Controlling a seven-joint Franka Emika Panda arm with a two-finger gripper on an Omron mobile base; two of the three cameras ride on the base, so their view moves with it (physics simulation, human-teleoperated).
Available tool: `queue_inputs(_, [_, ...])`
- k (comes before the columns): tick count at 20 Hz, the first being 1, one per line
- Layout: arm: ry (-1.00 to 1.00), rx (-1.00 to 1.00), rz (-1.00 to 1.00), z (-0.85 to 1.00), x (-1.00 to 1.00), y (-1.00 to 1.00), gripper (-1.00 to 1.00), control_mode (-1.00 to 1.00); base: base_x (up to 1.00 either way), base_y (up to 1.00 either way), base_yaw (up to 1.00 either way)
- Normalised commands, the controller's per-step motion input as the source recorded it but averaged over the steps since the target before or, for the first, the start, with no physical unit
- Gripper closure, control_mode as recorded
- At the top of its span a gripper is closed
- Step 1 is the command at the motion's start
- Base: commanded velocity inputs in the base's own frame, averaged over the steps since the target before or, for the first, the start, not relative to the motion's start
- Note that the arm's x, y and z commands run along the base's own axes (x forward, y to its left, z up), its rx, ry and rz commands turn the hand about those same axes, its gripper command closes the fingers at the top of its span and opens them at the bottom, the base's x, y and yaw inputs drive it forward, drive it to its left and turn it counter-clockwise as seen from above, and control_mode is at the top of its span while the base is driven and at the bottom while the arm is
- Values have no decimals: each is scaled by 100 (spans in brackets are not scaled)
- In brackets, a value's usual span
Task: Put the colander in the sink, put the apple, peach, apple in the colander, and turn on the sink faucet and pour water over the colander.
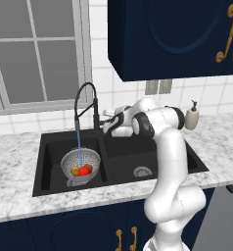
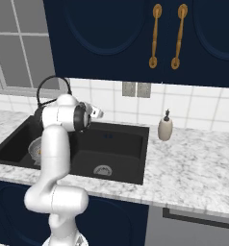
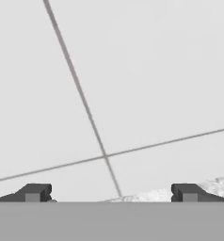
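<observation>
Over the left basin of the sink (image 1: 50, 169), from the left base view, we are seeing the colander (image 1: 80, 165) sitting upright on the matte black floor, a round silvery bowl pierced all over with tiny holes. Two red apples (image 1: 85, 169) and an orange-yellow peach (image 1: 75, 171) are lying together inside it. A thin pale-blue stream of water (image 1: 79, 142) is dropping straight from the arched spout of the sink faucet (image 1: 85, 105), a slim black gooseneck, right into the bowl. The gripper (image 1: 107, 128) is hanging near the faucet's base, over the divider between the basins; from here we cannot tell how its fingers stand. A cream soap dispenser (image 1: 192, 115) is standing on the speckled grey marble counter (image 1: 15, 157), at the sink's far right corner.

Swinging to the right base view, we are catching just a sliver of the colander (image 2: 35, 146), perforated and shiny, peeking out behind the white arm in the far basin. A round steel drain (image 2: 102, 170) is gleaming in the near basin. The soap dispenser (image 2: 165, 127) is standing just beside the sink's rim.

Looking through the hand view, we are finding the gripper (image 3: 111, 193) with its two dark tips spread wide apart and nothing between them, facing smooth white wall tiles (image 3: 156, 70) crossed by thin grey grout lines.
</observation>
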Motion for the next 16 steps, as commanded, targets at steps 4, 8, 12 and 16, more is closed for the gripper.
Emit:
queue_inputs(4, [-4, 9, 2, -9, 0, -100, -100, -100, 0, 0, 0])
queue_inputs(8, [-1, 3, 0, -3, 0, -75, -100, -100, 0, 0, 0])
queue_inputs(12, [0, 0, 0, 0, 0, -17, -100, -100, 0, 0, 0])
queue_inputs(16, [0, 0, 0, 0, 0, 0, -100, -100, 0, 0, 0])
